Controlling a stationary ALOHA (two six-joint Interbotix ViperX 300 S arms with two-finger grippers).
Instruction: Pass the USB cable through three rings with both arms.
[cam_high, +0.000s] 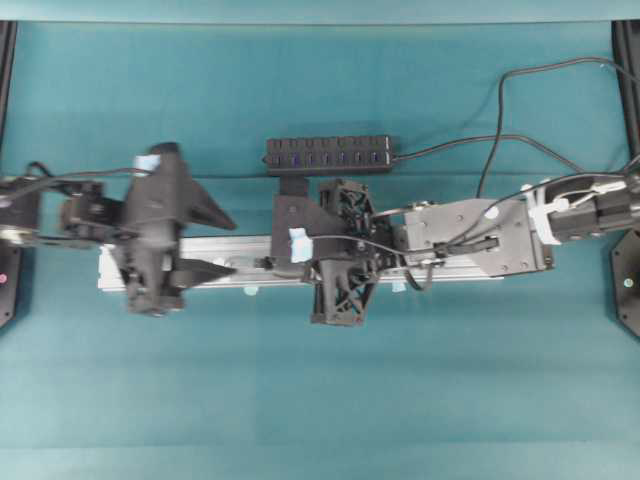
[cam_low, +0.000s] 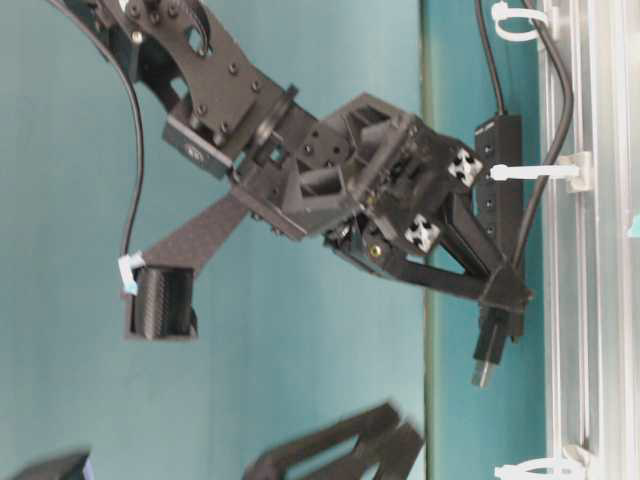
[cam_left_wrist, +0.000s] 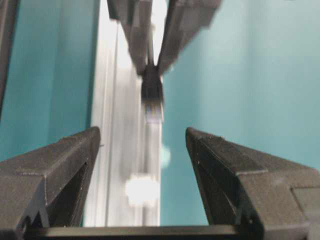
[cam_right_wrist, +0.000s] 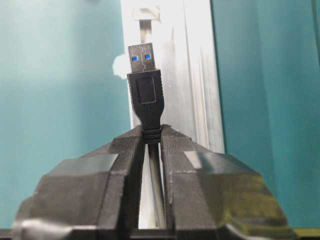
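The USB cable's black plug (cam_right_wrist: 145, 85) sticks out past the tips of my right gripper (cam_right_wrist: 151, 132), which is shut on the cord just behind the plug. It hangs over the silver rail (cam_right_wrist: 192, 75). From the table-level view the plug (cam_low: 487, 350) points down the rail (cam_low: 590, 300), between a ring (cam_low: 535, 172) and another ring (cam_low: 535, 468); a third ring (cam_low: 520, 20) stands at the top. My left gripper (cam_left_wrist: 143, 132) is open, facing the plug (cam_left_wrist: 151, 95), with a blurred ring (cam_left_wrist: 141, 190) between its fingers. From overhead, the left gripper (cam_high: 233, 245) sits just left of the right gripper (cam_high: 262, 263).
A black multi-port USB hub (cam_high: 328, 155) lies behind the rail (cam_high: 460, 268), with black cords (cam_high: 497, 120) trailing to the right. Teal cloth covers the table. Black frame posts (cam_high: 628, 60) stand at the left and right edges.
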